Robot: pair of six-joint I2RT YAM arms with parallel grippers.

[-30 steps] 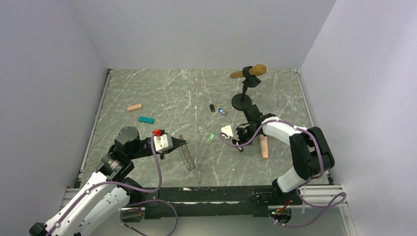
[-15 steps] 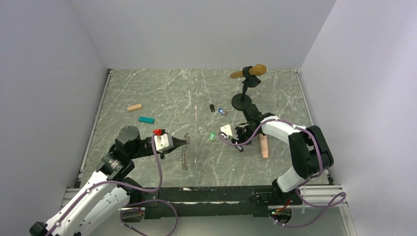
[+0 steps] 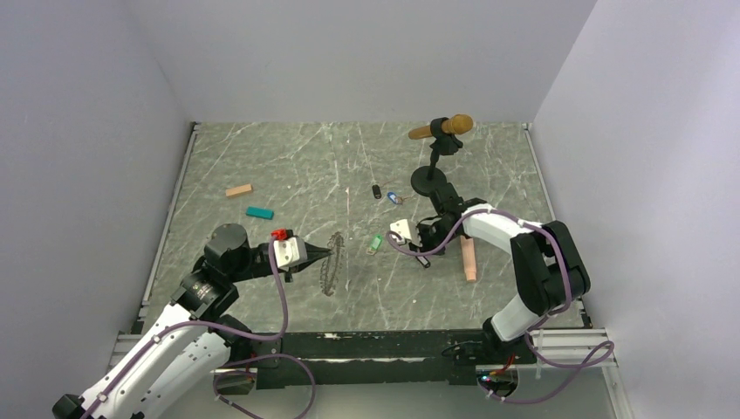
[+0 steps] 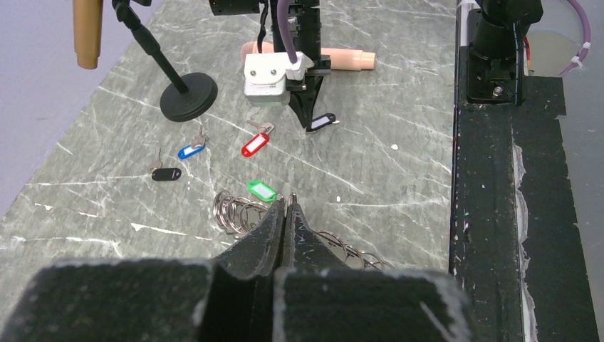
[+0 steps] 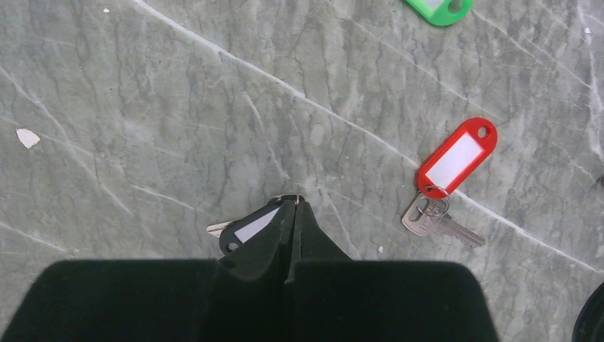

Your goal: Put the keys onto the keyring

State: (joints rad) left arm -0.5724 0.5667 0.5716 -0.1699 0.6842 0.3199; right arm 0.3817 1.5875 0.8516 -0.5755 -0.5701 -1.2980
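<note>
The keyring (image 3: 330,265), a dark beaded ring, hangs in the air with my left gripper (image 3: 331,251) shut on its top rim. In the left wrist view its coils (image 4: 233,212) show on both sides of the closed tips (image 4: 288,206). My right gripper (image 5: 295,204) is shut on the small split ring of a black-tagged key (image 5: 244,230), which lies on the table (image 3: 423,260). A red-tagged key (image 5: 456,157) lies just behind it. The green-tagged key (image 3: 375,243), blue-tagged key (image 3: 394,198) and another black-tagged key (image 3: 377,191) lie loose between the arms.
A gold microphone (image 3: 442,128) stands on a black stand with a round base (image 3: 429,182) behind the right arm. A peach microphone (image 3: 469,259) lies beside the right arm. A tan block (image 3: 238,189) and a teal block (image 3: 259,212) lie at the left.
The keyring has swung in the left gripper. The right gripper has shut on the black-tagged key.
</note>
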